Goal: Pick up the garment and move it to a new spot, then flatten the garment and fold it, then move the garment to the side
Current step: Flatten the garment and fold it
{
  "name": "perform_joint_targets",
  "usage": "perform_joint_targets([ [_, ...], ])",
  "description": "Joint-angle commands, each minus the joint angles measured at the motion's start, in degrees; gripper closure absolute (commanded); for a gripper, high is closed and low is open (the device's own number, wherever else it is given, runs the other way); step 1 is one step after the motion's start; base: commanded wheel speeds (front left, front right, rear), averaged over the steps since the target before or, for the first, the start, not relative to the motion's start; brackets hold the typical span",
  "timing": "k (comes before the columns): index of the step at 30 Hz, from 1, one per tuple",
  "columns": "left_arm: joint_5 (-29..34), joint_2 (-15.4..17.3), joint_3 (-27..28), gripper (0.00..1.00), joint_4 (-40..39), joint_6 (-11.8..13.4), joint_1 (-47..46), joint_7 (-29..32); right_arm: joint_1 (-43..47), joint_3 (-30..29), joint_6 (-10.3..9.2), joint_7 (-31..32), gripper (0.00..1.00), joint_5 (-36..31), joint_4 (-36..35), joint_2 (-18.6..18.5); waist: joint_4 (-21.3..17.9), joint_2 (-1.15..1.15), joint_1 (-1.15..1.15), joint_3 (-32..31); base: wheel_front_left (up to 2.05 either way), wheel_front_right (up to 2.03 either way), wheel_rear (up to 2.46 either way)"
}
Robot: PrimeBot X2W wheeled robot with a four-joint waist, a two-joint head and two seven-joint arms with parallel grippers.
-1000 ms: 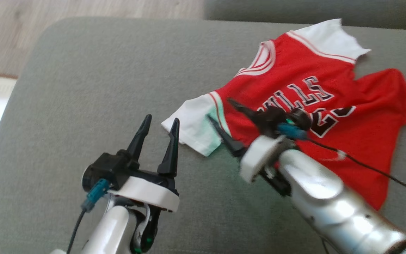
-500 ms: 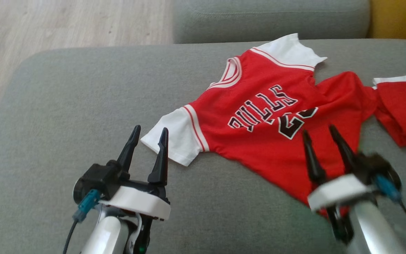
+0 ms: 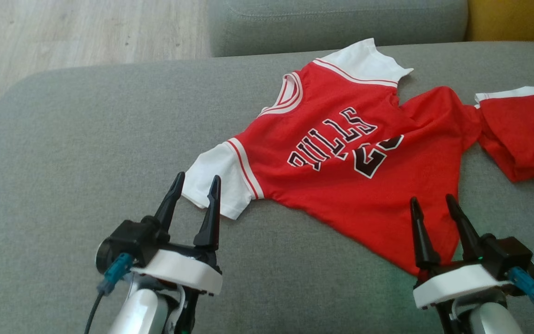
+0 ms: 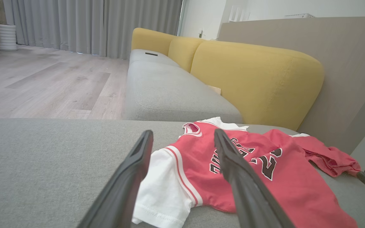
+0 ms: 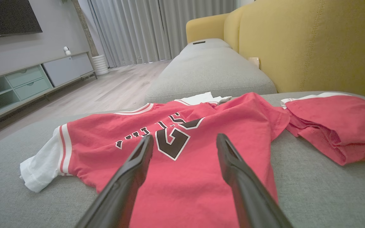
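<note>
Jersey (image 3: 341, 153) laid on cushion (image 3: 86, 139); sleeve edge by L hand (image 3: 198, 176), hem by R hand (image 3: 432, 198); both splayed, nothing held; bare room left.

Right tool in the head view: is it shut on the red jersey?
No, the right tool stands open, its two fingers apart over the lower edge of the jersey, pinching no cloth.

Left of the garment (image 3: 341, 153) and along its near side, the grey cushion (image 3: 86, 139) lies bare and flat, open to approach from above or from the side. Against the garment's right end a bunched red cloth (image 3: 522, 130) crowds the way. Further right of the garment, the yellow backrest (image 3: 517, 18) rises as a wall.
</note>
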Motion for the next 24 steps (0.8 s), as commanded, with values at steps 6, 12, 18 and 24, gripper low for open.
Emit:
perform_joint_targets([
  [6, 5.2, 0.3, 3.6, 0.00, 3.6, 2.2, -4.7, -0.3, -2.0, 1.3, 0.39, 1.0, 0.00, 0.2, -3.8, -0.2, -0.4, 0.00, 0.00, 1.7, 0.00, 0.00, 0.00],
  [12, 8.8, 1.4, 4.5, 0.00, 14.0, 3.4, -10.1, -0.3, -2.3, 1.8, 0.39, 1.4, 0.00, 0.1, -4.2, -0.2, -0.9, 0.00, 0.00, 2.9, 0.00, 0.00, 0.00],
  [18, 11.0, 3.1, 3.3, 0.00, 26.6, 3.0, -16.9, 1.0, -2.8, 2.2, 0.39, 1.4, 0.00, 0.2, -4.4, -0.2, -1.9, 0.00, 0.00, 4.2, 0.00, 0.00, 0.00],
  [24, 11.5, 3.5, 2.6, 0.00, 34.5, 2.5, -21.4, 1.8, -2.9, 2.3, 0.39, 1.4, 0.00, 0.1, -4.6, -0.2, -2.3, 0.00, 0.00, 5.4, 0.00, 0.00, 0.00],
])
